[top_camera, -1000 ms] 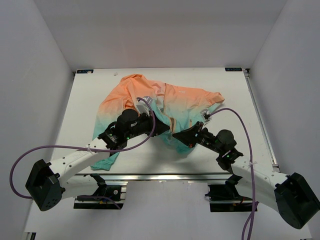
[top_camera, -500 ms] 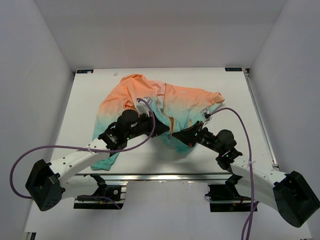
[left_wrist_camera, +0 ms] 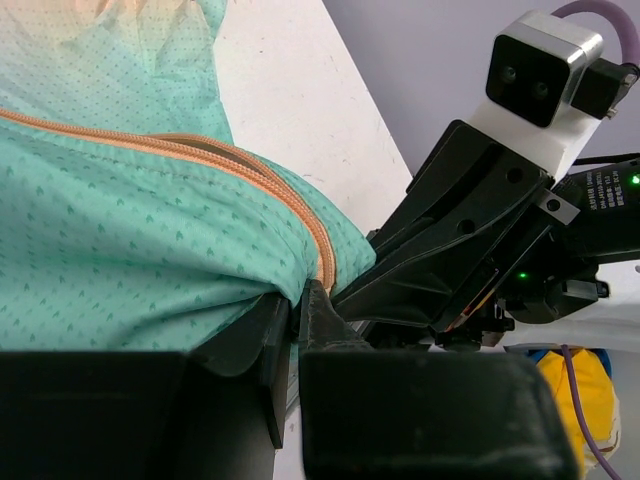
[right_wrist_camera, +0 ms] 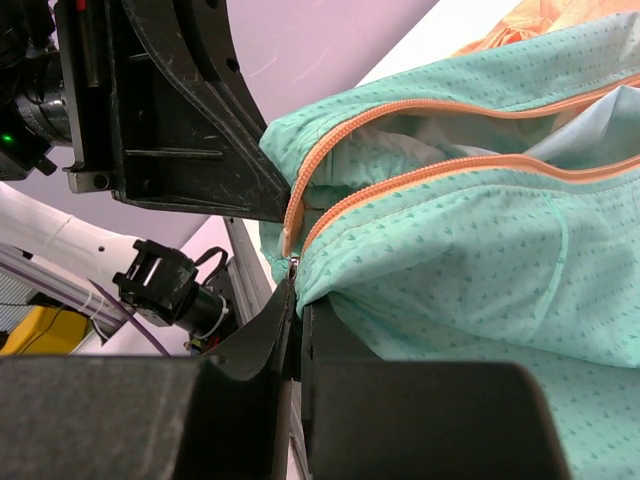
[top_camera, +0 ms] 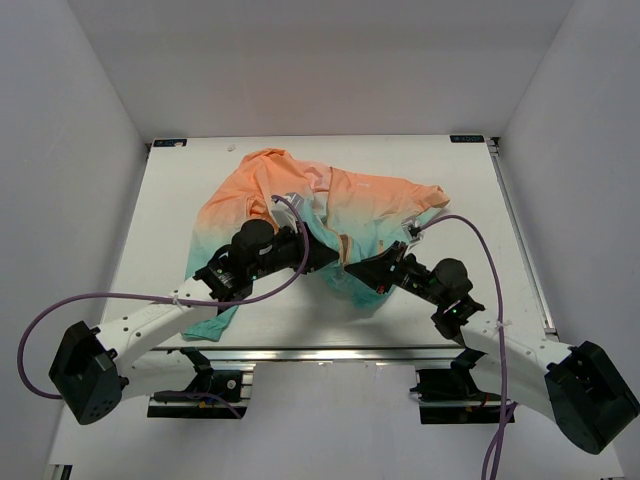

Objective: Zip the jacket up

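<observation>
The jacket [top_camera: 330, 215] lay bunched mid-desk [top_camera: 450, 170]. My left claw [left_wrist_camera: 300, 305] pinched the teal hem on 1 side of the zipper [right_wrist_camera: 430, 105]. My right claw [right_wrist_camera: 297, 300] clamped the facing side, probably to mate both ends.

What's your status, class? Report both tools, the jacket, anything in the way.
Left tool shut on jacket hem at zipper end. Right tool shut on opposite zipper end. Zipper open, halves apart. No obstruction seen.
</observation>
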Tool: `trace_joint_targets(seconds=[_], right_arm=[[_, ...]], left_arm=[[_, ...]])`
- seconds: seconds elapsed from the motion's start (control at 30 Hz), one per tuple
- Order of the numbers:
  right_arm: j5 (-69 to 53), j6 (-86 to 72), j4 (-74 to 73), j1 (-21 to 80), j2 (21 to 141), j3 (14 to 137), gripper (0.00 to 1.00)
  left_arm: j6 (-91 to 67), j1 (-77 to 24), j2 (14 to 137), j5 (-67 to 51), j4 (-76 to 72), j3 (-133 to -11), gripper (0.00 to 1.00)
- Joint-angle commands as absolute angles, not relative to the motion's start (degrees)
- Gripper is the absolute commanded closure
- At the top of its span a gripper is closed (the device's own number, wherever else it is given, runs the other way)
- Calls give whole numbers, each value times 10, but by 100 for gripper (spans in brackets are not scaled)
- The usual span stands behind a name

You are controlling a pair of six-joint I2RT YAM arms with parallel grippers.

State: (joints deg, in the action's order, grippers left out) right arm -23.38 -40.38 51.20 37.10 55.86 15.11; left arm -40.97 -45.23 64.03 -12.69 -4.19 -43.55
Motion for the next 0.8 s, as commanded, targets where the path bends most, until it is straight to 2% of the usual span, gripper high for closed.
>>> trace_joint_targets(seconds=[0.0, 0.77], right_arm=[[-243, -404, 553, 368, 555, 164, 100], [-236, -419, 584, 367, 561, 167, 100]], left_arm=[[-409, -454, 620, -134, -61, -432, 100], [-415, -454, 627, -146, -66, -430, 100]])
